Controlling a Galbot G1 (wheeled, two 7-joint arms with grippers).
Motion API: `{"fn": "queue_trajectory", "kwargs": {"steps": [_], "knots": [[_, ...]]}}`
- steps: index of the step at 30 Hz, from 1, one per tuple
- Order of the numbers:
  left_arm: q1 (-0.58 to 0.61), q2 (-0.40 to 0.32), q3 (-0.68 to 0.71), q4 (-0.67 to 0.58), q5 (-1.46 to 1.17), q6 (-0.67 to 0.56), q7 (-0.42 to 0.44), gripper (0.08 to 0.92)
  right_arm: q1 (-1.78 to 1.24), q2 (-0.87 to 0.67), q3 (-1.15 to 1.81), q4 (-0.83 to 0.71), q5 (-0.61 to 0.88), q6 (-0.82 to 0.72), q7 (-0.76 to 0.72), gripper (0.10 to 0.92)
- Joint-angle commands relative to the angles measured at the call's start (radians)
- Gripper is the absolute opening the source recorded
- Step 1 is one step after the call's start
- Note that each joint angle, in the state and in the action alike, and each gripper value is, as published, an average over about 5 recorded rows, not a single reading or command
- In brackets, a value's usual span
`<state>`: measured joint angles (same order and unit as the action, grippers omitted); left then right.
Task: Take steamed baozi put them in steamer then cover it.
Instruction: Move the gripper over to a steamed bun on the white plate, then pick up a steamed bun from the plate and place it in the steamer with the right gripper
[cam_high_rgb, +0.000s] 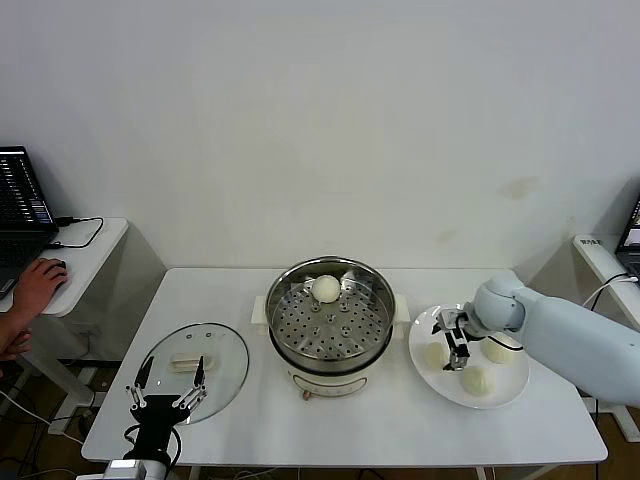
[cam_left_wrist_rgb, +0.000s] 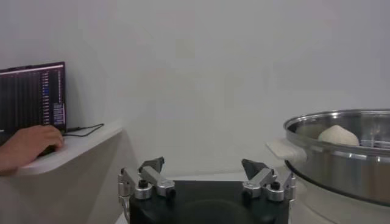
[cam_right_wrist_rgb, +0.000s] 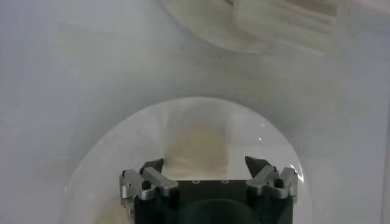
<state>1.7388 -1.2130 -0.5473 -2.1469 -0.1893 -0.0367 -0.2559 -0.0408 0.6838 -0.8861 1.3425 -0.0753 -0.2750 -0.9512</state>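
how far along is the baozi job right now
Done: one baozi sits on the perforated tray of the steamer. In hand: the right gripper, open and holding nothing, is over the plate among the three remaining buns. Left: moving those three across, then covering the steamer with the glass lid, which lies on the table by the open, idle left gripper.

Pale blue-white right arm; black claw with silver, screw-studded finger links

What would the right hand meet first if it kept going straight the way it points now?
Most likely a baozi on the white plate. The right hand, open, points down over the plate. In the right wrist view a bun sits between its fingers, though depth there is unclear.
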Motion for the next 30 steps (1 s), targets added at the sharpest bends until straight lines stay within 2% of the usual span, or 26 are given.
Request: {"fn": "queue_trajectory", "kwargs": {"steps": [1, 23, 30], "knots": [[0.000, -0.002, 0.001, 0.002, 0.000, 0.000, 0.000, 0.823, -0.013, 0.027, 0.006, -0.029, -0.012, 0.000, -0.006, 0.798], [0.001, -0.006, 0.003, -0.007, 0.002, -0.001, -0.002, 0.823, -0.026, 0.027, 0.031, -0.034, -0.044, 0.021, -0.022, 0.593], [0.000, -0.002, 0.002, -0.011, 0.001, 0.001, -0.001, 0.823, 0.084, -0.059, 0.009, 0.049, 0.007, 0.015, -0.063, 0.554]]}}
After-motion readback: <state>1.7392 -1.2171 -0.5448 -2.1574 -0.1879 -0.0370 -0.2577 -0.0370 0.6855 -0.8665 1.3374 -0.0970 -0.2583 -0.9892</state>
